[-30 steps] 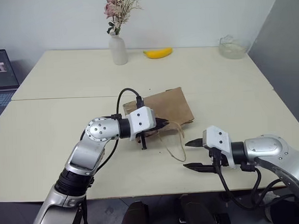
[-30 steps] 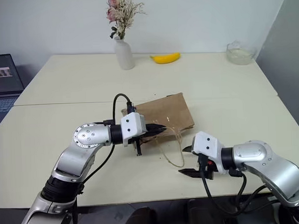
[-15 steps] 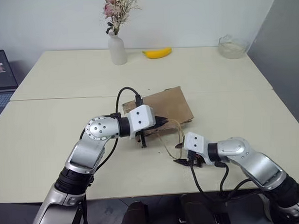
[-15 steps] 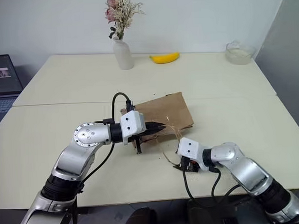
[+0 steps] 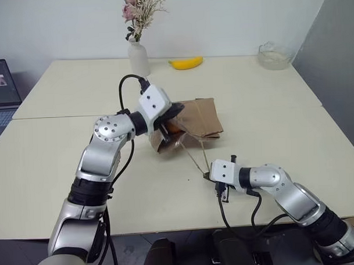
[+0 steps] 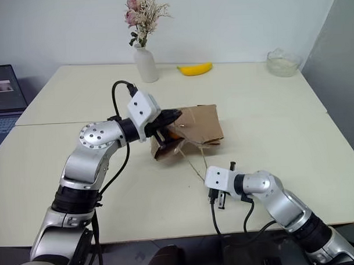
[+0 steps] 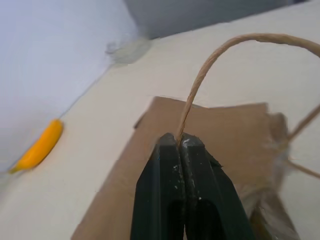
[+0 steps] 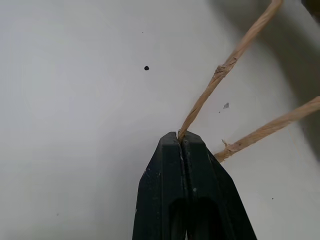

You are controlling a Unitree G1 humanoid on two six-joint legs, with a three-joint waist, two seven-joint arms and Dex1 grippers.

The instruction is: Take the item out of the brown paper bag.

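- Counting what you are working with: one brown paper bag (image 5: pixel 191 125), two cord handles, one item, two grippers.
- You are holding the left gripper (image 7: pixel 181 141) with its two black fingers pressed together on one cord handle (image 7: pixel 210 65), which is arching up out of the fingertips in the left wrist view.
- That handle is lifting the bag's near end off the table (image 5: pixel 269 106), so the bag is sitting tilted with its mouth raised and facing the left arm.
- You are keeping the right gripper (image 8: pixel 180 141) low over the tabletop, nearer the front edge and a little apart from the bag, fingers likewise pinched tight on the other cord handle (image 8: pixel 227 62).
- That cord is running taut from the right gripper up to the bag's mouth; a second strand of the same loop is rising from just beside the fingers to the bag.
- The item (image 6: pixel 173 134) is showing as one small orange patch inside the opened mouth, just beside the left gripper; most of it is hidden by the paper.
- You are also seeing, well apart at the far side: one banana (image 5: pixel 186 63), one white vase (image 5: pixel 139 58) with dried flowers, one clear glass bowl (image 5: pixel 274 54).
- One laptop (image 5: pixel 1 86) is sitting off the table's left side.
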